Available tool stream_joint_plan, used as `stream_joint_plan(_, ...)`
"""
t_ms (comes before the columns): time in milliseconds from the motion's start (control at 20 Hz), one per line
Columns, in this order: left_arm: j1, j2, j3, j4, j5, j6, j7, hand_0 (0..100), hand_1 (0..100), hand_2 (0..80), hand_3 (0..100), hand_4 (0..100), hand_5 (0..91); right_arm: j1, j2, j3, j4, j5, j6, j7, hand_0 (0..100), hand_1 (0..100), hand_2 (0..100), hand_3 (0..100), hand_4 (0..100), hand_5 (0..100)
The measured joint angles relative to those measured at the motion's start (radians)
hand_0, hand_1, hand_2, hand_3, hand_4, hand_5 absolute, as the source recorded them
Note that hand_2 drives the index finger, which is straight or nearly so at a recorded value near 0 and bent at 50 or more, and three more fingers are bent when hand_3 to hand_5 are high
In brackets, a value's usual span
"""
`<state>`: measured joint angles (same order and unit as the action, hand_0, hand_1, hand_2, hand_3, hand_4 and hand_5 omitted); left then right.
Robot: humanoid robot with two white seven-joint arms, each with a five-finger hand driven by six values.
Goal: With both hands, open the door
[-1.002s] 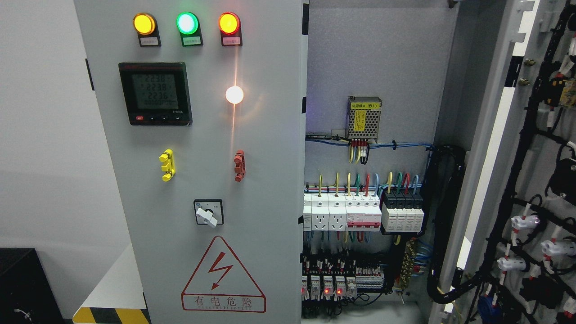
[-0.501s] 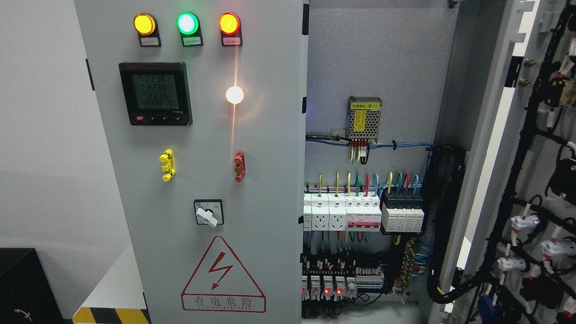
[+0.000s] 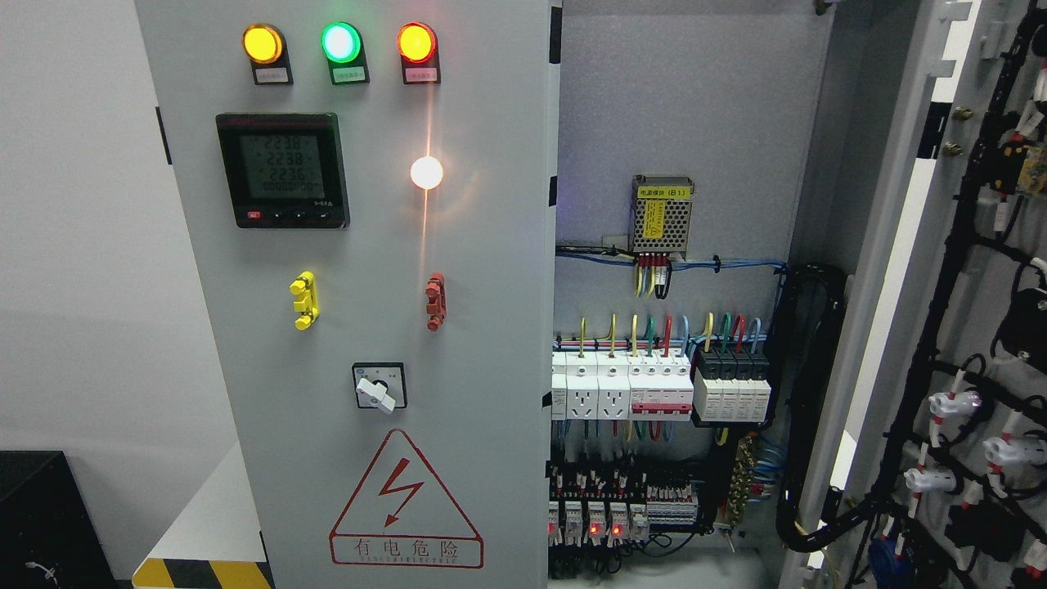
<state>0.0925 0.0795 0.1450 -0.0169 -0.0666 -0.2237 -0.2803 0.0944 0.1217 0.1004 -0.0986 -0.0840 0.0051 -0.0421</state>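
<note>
A grey electrical cabinet fills the head view. Its left door stands shut and carries three lit lamps, a digital meter, a yellow handle, a red handle, a rotary switch and a red warning triangle. The right door is swung wide open to the right, its inner side with black cable looms facing me. The cabinet's inside is exposed. Neither of my hands nor arms shows.
Inside the cabinet sit a small power supply, a row of white and black breakers with coloured wires, and relays lower down. A black box stands at the lower left beside yellow-black floor tape.
</note>
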Motion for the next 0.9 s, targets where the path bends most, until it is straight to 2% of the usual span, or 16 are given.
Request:
stream_joint_plan(150, -0.002, -0.002, 0.009, 0.004, 0.001, -0.004, 0.002, 0, 0, 0.0, 0, 0, 0.0, 0.042, -0.008, 0.000, -0.071, 0.000, -0.001, 0.000, 0, 0, 0, 0, 0, 0)
stream_joint_plan(351, -0.005, -0.005, 0.018, 0.006, 0.002, -0.004, 0.005, 0, 0, 0.0, 0, 0, 0.0, 0.121, -0.037, 0.001, -0.178, -0.002, -0.001, 0.000, 0, 0, 0, 0, 0, 0)
stream_joint_plan(651, -0.009, -0.008, 0.027, 0.003, 0.005, -0.007, 0.012, 0, 0, 0.0, 0, 0, 0.0, 0.271, -0.075, 0.015, -0.540, -0.003, -0.002, 0.000, 0, 0, 0, 0, 0, 0)
stream_joint_plan(902, -0.011, -0.010, 0.031, 0.000, 0.006, -0.009, 0.004, 0, 0, 0.0, 0, 0, 0.0, 0.411, -0.134, 0.056, -0.879, -0.003, -0.045, -0.001, 0, 0, 0, 0, 0, 0)
